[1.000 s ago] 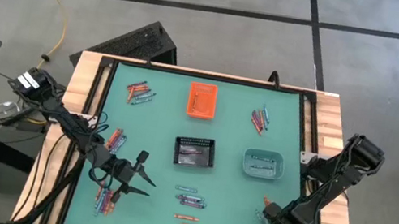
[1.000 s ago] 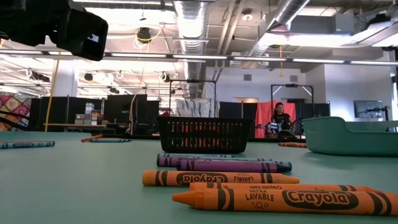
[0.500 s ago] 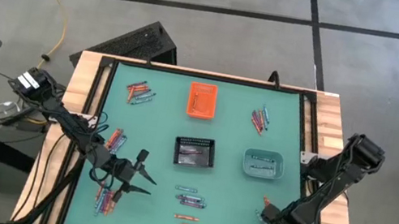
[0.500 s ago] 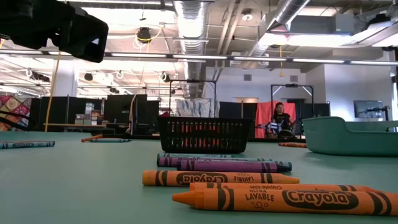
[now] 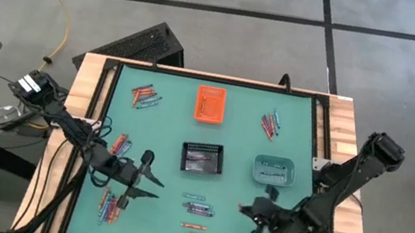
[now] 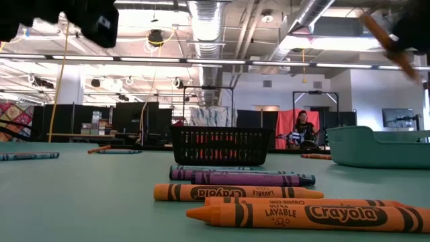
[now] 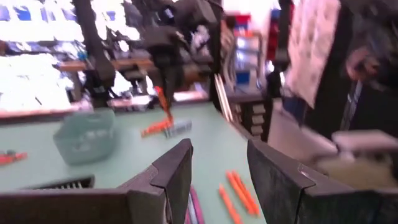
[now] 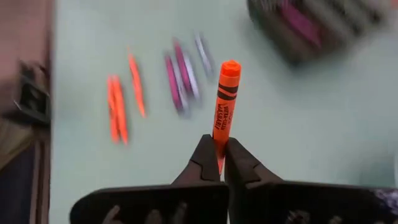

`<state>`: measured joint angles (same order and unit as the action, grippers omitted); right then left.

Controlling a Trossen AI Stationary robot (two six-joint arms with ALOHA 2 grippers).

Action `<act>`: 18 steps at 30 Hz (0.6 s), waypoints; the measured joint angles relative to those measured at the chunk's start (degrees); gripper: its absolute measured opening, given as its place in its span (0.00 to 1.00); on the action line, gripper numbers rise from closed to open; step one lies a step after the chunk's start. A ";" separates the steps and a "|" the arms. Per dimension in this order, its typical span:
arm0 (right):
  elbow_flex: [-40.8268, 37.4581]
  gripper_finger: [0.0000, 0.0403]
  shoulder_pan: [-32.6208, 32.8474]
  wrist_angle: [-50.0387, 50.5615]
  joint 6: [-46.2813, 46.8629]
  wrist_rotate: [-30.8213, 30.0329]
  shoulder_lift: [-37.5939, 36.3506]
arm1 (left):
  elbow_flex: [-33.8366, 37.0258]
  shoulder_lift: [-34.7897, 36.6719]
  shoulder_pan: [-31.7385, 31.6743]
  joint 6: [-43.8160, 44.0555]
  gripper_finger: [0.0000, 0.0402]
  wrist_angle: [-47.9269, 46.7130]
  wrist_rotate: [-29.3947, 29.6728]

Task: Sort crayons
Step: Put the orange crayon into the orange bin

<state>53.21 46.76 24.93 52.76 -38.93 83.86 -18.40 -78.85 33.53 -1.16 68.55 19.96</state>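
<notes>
One orange crayon [image 8: 224,107] is pinched in my right gripper [image 8: 222,163], clear only from its wrist camera; overhead it hangs above the mat near the teal bin [image 5: 273,171]. My left gripper [image 5: 150,190] waits with fingers spread.

Thin paper-wrapped crayons [image 5: 200,209] (orange, purple, blue) scattered in clusters; one orange crayon [image 8: 224,99] lifted, pinched, lower right.

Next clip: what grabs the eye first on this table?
The right gripper is shut on an orange crayon, held in the air above the green table, near its front right. Three bins sit mid-table: orange bin, black mesh bin and teal bin. Loose crayon clusters lie around them, and the left gripper hangs open at front left.
</notes>
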 joint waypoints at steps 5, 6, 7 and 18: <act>0.02 0.00 -6.63 -20.17 -25.29 1.57 4.46 | -7.44 -3.69 -2.68 0.89 0.36 -2.57 -0.12; 0.02 0.00 -7.87 -23.67 -29.75 2.82 5.52 | -9.55 -5.55 -3.22 0.93 0.36 -3.98 -0.47; 0.02 0.00 -9.00 -26.95 -33.93 4.73 6.44 | -11.94 -7.82 -3.65 0.89 0.36 -4.99 -1.09; 0.02 0.00 -11.29 -39.92 -56.96 11.01 9.29 | -21.59 -17.09 -5.03 -2.16 0.36 -8.57 1.74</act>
<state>53.23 35.47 -14.99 -4.19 -27.92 93.14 -39.99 -95.94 28.50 -3.32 59.97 21.69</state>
